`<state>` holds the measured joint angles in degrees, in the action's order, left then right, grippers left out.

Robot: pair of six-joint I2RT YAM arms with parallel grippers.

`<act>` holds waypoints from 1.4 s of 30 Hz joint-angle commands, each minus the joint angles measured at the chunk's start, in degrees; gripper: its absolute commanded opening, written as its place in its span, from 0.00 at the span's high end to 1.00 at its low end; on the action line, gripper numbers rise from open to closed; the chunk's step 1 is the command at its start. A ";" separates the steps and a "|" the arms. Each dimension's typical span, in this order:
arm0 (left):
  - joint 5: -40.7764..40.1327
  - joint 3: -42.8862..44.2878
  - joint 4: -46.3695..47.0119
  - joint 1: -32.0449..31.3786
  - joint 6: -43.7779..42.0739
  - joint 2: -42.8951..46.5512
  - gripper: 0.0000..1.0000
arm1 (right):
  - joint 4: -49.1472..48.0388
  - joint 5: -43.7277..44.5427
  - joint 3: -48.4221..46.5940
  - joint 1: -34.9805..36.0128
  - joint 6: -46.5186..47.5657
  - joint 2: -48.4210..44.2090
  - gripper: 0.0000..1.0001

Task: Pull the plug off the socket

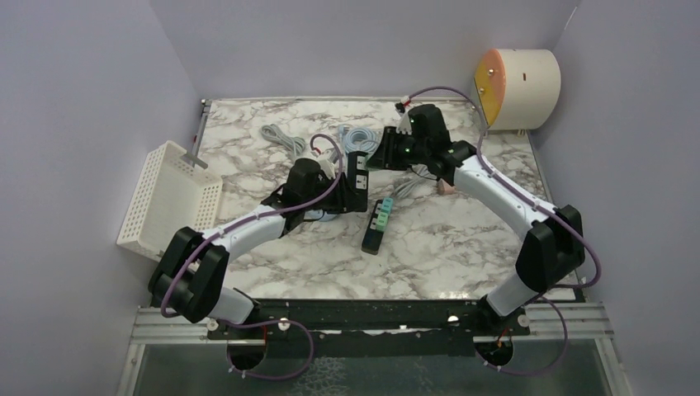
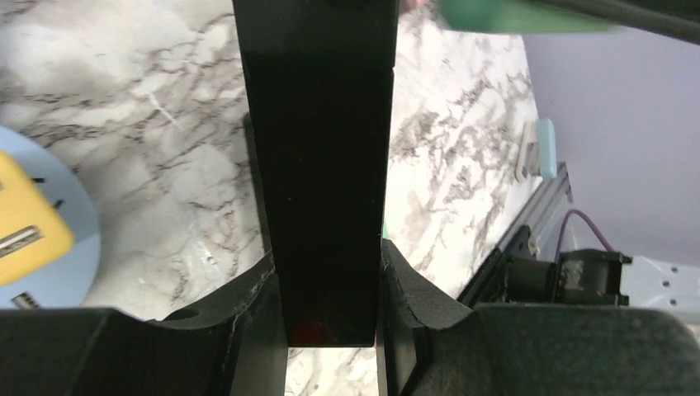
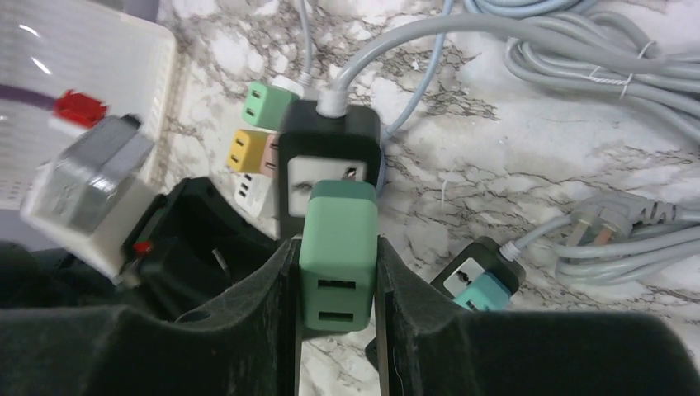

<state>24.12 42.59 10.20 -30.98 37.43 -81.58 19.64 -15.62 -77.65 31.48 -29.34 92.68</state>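
A black power strip (image 1: 357, 175) is held off the table between the arms. My left gripper (image 1: 342, 188) is shut on it; in the left wrist view its black body (image 2: 318, 165) fills the gap between my fingers (image 2: 413, 289). My right gripper (image 1: 388, 154) is shut on a mint-green USB plug (image 3: 338, 247), gripped at its sides. The plug is by the white socket face of the black strip (image 3: 330, 136). I cannot tell whether its prongs are still in. The plug shows blurred in the left wrist view (image 2: 512, 15).
A second black strip (image 1: 377, 224) with teal plugs (image 3: 483, 293) lies mid-table. Green (image 3: 266, 103) and yellow (image 3: 246, 150) plugs sit beside the held strip. Grey cables (image 1: 285, 136) coil at the back. A white basket (image 1: 169, 198) stands at the left, and a round cream drum (image 1: 520, 87) at the back right.
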 commanded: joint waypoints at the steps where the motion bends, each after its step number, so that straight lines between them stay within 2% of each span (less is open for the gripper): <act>1: -7.39 0.60 -4.08 1.45 2.71 -1.10 1.00 | 2.83 -5.59 -5.20 0.67 0.71 -9.24 0.99; 3: -7.43 0.93 -4.14 1.45 2.74 -1.01 1.00 | 3.62 -5.69 -4.49 -2.30 1.37 -11.12 0.99; 8: -6.80 1.20 -3.66 1.54 2.65 -0.77 1.00 | -0.14 -17.95 1.83 -17.23 1.57 -13.78 0.99; 11: -5.01 1.39 -2.28 1.54 2.17 -0.60 1.00 | -2.27 -25.15 4.66 -28.10 0.71 -10.76 0.99; 14: -3.08 1.61 -1.11 1.55 1.53 -0.43 1.00 | -4.00 -26.08 4.92 -34.13 1.37 -4.48 0.99; 20: -1.02 1.40 -1.01 1.53 -0.02 0.80 1.00 | 0.03 -22.71 -3.45 -36.47 6.68 11.91 0.99; 27: -0.39 -0.60 0.13 1.54 -0.02 3.13 1.00 | -4.69 -22.38 -1.33 -40.58 7.71 19.02 0.98; 32: 1.43 -1.34 2.71 1.53 -0.25 3.82 1.00 | -1.37 -20.55 -3.39 -41.15 10.38 23.06 0.81; 37: 2.05 -0.78 3.90 1.52 -0.51 4.51 1.00 | 3.16 -19.09 -6.11 -41.15 11.70 27.06 0.71; 42: 1.47 -0.66 4.19 1.53 -0.42 4.94 1.00 | 3.85 -14.56 -5.95 -41.15 12.23 25.84 0.54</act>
<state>25.06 41.45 9.39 -29.63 38.22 -78.94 21.17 -34.65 -82.02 -9.85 -18.96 119.37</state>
